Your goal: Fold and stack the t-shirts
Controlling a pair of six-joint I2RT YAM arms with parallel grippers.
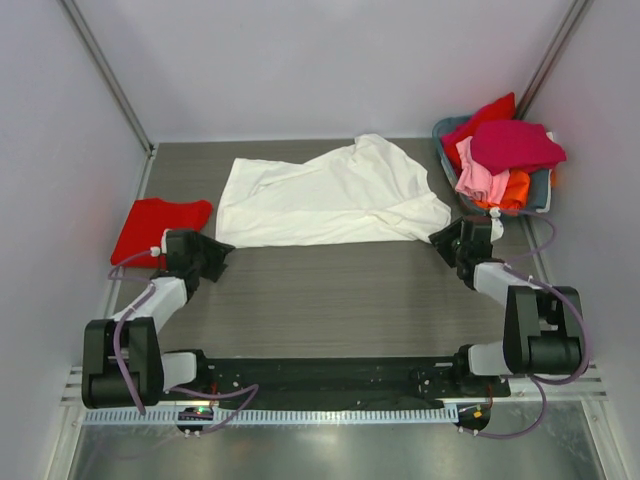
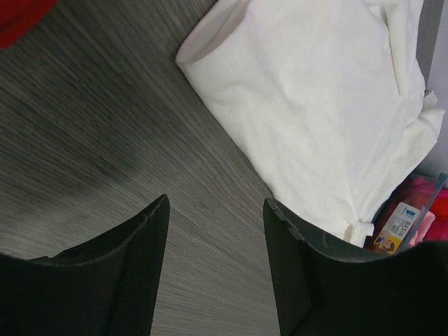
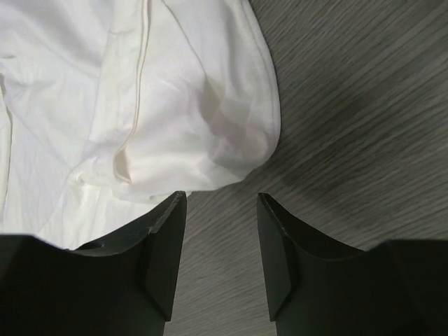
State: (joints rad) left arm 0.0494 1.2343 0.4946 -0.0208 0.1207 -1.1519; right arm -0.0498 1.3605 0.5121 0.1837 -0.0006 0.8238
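Observation:
A large white t-shirt (image 1: 330, 195) lies spread and rumpled across the far middle of the table; it also shows in the left wrist view (image 2: 322, 91) and the right wrist view (image 3: 126, 98). A red t-shirt (image 1: 155, 228) lies folded at the left. My left gripper (image 1: 222, 250) is open and empty just off the white shirt's near left corner, over bare table (image 2: 215, 203). My right gripper (image 1: 438, 240) is open and empty at the shirt's near right corner (image 3: 221, 199), the cloth edge just ahead of the fingertips.
A grey-blue basket (image 1: 545, 190) at the far right holds red, magenta, pink and orange shirts (image 1: 510, 145). Grey walls close in the left, right and back. The wood-grain table (image 1: 340, 300) runs to the arm bases.

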